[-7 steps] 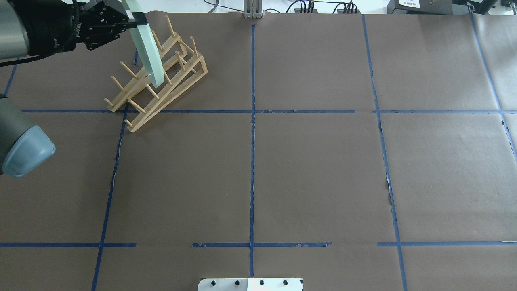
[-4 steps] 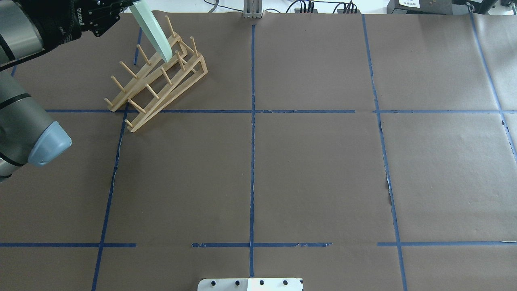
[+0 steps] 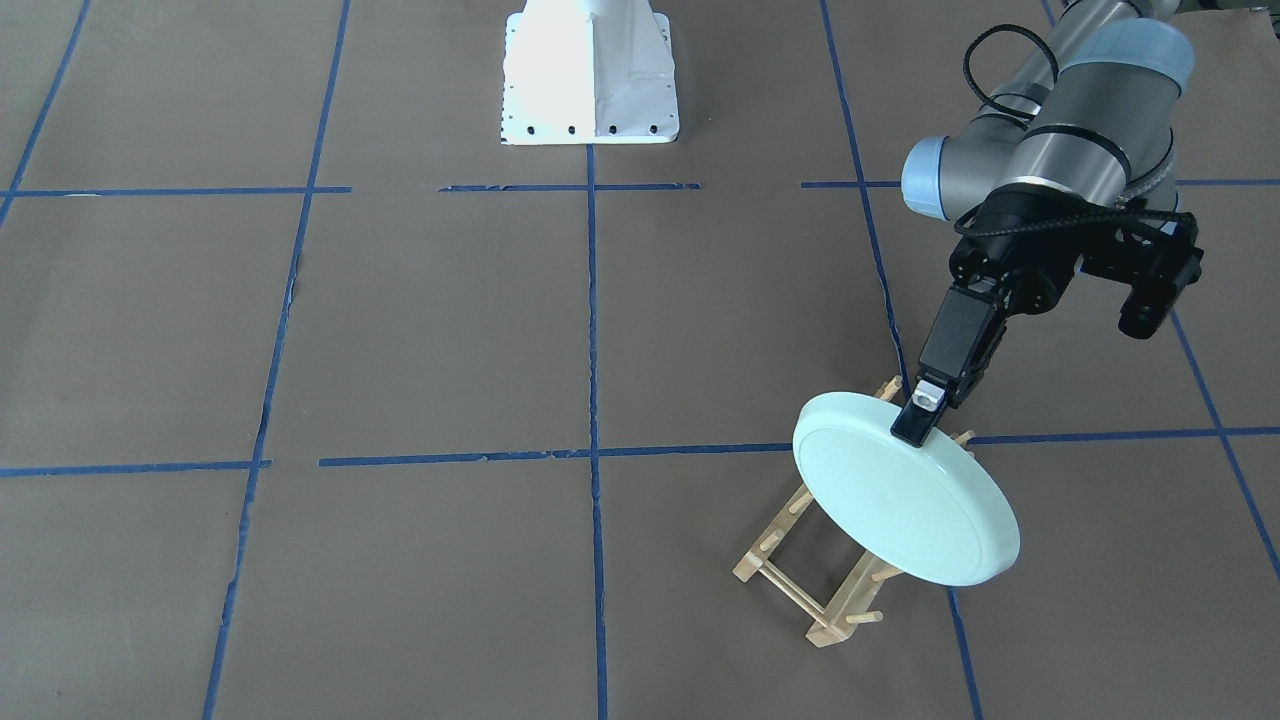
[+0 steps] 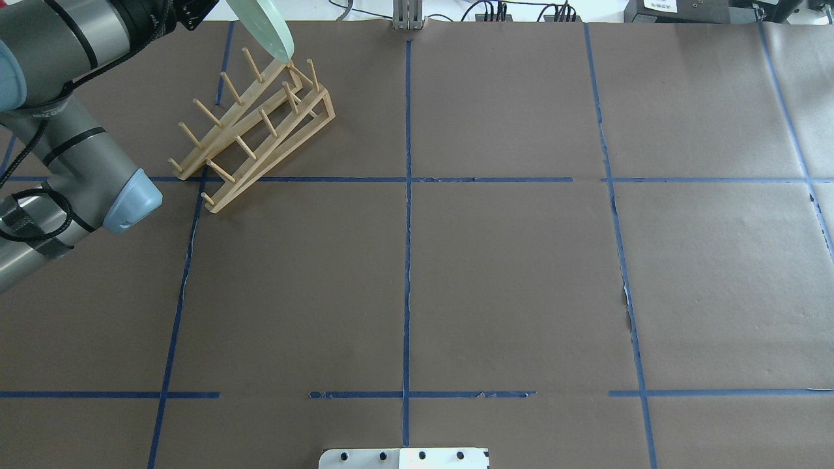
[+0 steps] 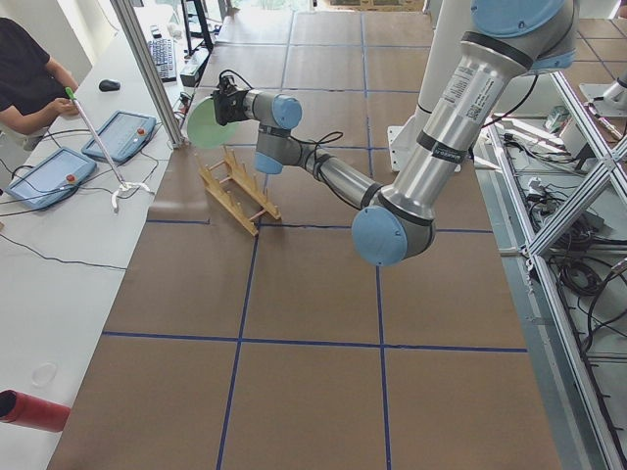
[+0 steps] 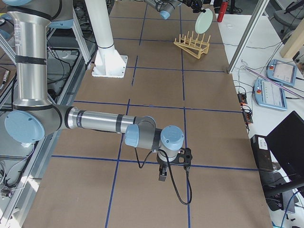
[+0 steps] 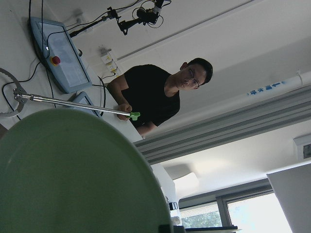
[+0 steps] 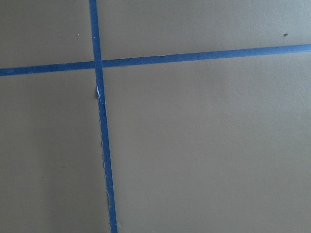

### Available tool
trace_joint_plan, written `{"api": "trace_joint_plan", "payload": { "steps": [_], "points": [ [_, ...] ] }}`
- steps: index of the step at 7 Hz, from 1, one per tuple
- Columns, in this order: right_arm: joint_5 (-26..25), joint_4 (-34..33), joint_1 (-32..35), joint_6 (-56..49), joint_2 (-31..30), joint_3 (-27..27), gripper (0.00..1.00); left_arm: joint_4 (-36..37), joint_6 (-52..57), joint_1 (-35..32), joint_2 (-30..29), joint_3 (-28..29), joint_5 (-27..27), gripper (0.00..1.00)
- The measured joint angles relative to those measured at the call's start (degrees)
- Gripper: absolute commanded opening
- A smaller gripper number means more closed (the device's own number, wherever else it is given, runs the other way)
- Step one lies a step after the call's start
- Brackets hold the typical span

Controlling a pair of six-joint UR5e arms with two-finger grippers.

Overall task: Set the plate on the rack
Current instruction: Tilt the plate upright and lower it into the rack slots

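— Mint-green plate point(image 3: 905, 490): where is it?
— In the air and tilted, one broad face toward the operators' side, over the end of the rack point(image 4: 296, 135) farthest from the robot. The left gripper point(image 3: 913, 425) is clamped on its upper rim. One finger point(image 3: 935, 365) lies across the near face, and the other is hidden behind the plate.
— Does it touch the pegs?
— Can't tell. From overhead its lower edge sits right at the rack's far end. The top of that view cuts off the rest of it.
— Any writing?
— A white label point(image 4: 661, 5) past the table's far edge, and blue lettering point(image 7: 265, 90) on a beam in the left wrist view. Both are too small to read.
— The right gripper point(image 6: 162, 175)?
— Low over the table, well apart from the rack, small in the side view. I can't tell how its jaws stand. Its camera shows only brown paper point(image 8: 204, 145) and crossing blue tape point(image 8: 99, 121).
— And around?
— The paper covers the table, taped into a grid, with the white robot base point(image 3: 590, 75) at the robot's edge. An operator point(image 7: 155, 94) in black, wearing glasses, holds a green-tipped rod point(image 7: 73, 104) beside pendants point(image 7: 70, 73).
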Motion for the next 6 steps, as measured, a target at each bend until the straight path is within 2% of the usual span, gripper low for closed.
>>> {"api": "trace_joint_plan", "payload": {
  "steps": [3,6],
  "points": [
    [0.0,0.0,0.0,0.0,0.0,0.0,1.00,0.3,-4.3,0.1,-2.2,4.3,3.3,0.00],
    [0.0,0.0,0.0,0.0,0.0,0.0,1.00,0.4,-4.7,1.0,-2.2,5.1,3.6,0.00]
  ]
}}
